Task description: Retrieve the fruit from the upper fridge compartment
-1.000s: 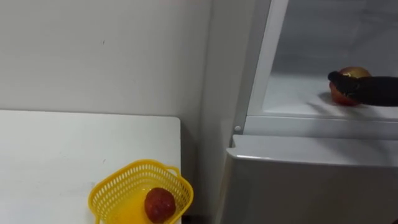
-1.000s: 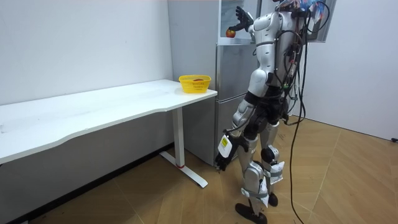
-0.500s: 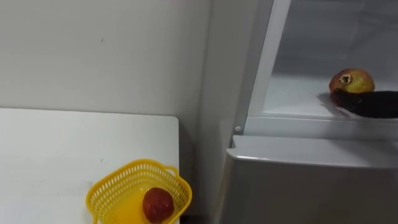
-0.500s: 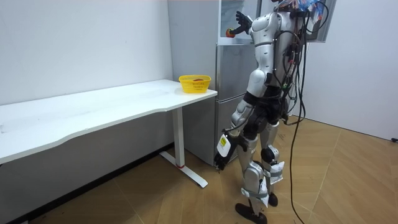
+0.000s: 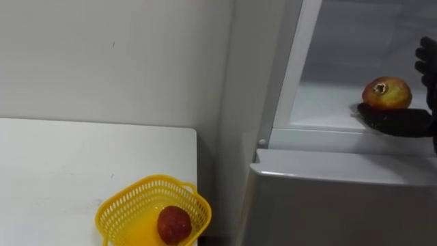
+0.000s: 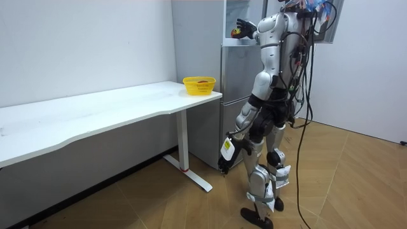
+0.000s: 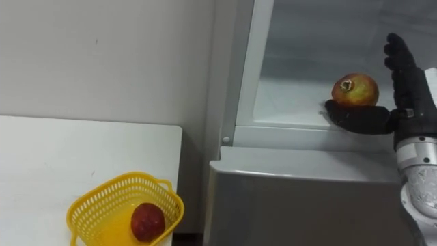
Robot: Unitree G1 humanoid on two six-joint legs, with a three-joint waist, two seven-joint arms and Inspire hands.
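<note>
Room view: robot stands at fridge [image 6: 232,95] — eye views: right hand [image 7: 410,96] spread wide w/ thumb by pomegranate [image 7: 355,90].

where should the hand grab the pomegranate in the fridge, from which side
Probably round its broad middle, from the open front and its right. The pomegranate is round, sits on the shelf with its crown facing forward, and the fridge frame walls off the left. The open right hand is there, thumb low in front.
</note>
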